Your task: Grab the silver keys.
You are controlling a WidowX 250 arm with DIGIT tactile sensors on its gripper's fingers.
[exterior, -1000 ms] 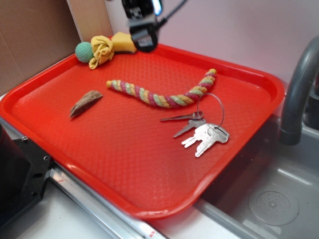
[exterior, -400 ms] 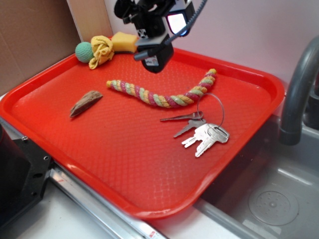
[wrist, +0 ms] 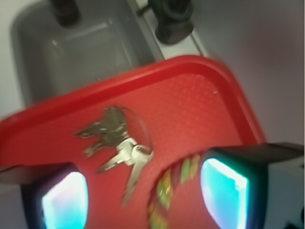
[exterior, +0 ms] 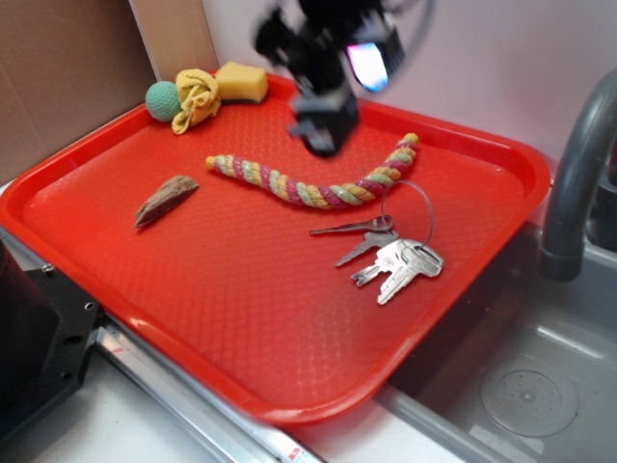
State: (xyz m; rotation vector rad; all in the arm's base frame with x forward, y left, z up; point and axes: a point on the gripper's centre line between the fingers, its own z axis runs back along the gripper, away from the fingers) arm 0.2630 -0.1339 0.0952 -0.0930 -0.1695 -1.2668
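Silver keys [exterior: 390,258] fan toward the tray's [exterior: 241,318] front-left, ring rearward; blurred fingers wide open.

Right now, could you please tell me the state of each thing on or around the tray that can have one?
silver keys: flat on the tray, fanned out, on their wire ring, not held
braided rope: lying curved, one end next to the key ring
claw: above the rope, blurred, holding nothing; wide open
red tray: flat, beside the sink
wood piece: lying flat, alone
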